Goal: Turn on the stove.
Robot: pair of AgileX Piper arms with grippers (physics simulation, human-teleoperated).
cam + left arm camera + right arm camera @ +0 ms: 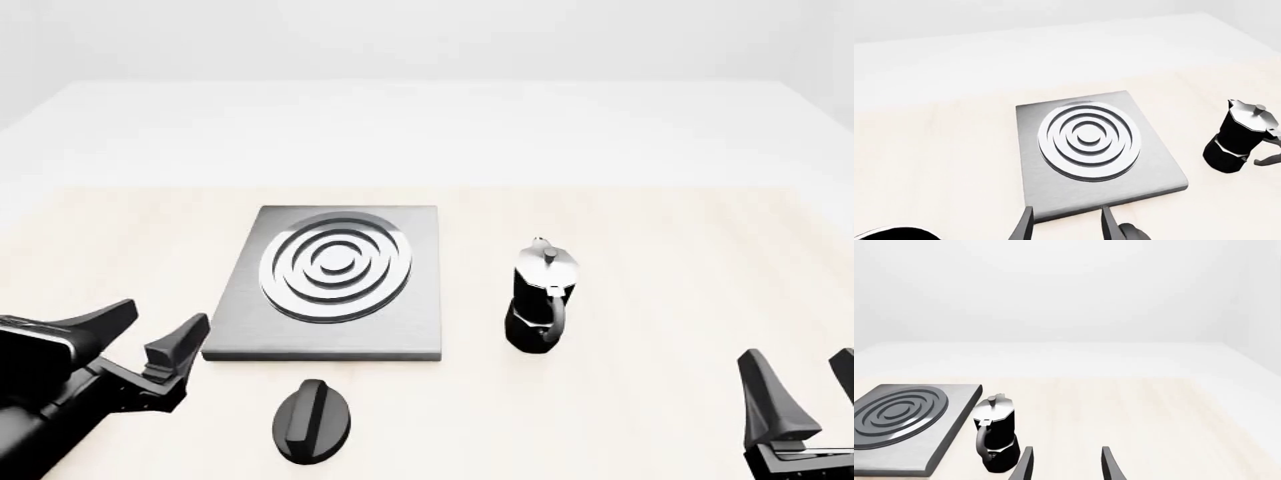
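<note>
The stove [334, 290] is a grey metal slab with a round ringed burner [336, 263], left of the table's middle. It also shows in the left wrist view [1154, 165] and the right wrist view [954, 432]. A small black dial [311, 420] with a raised ridge lies just in front of the stove's near edge. My left gripper [150, 335] is open and empty, left of the dial and off the stove's near left corner. In the left wrist view my left gripper [1067, 227] points at the stove's near edge. My right gripper [805, 385] is open and empty at the near right.
A black-and-silver coffee pot [541, 297] stands upright just right of the stove, also seen in the left wrist view [1241, 137] and the right wrist view [996, 442]. The wooden table [667, 230] ends at a white surface behind.
</note>
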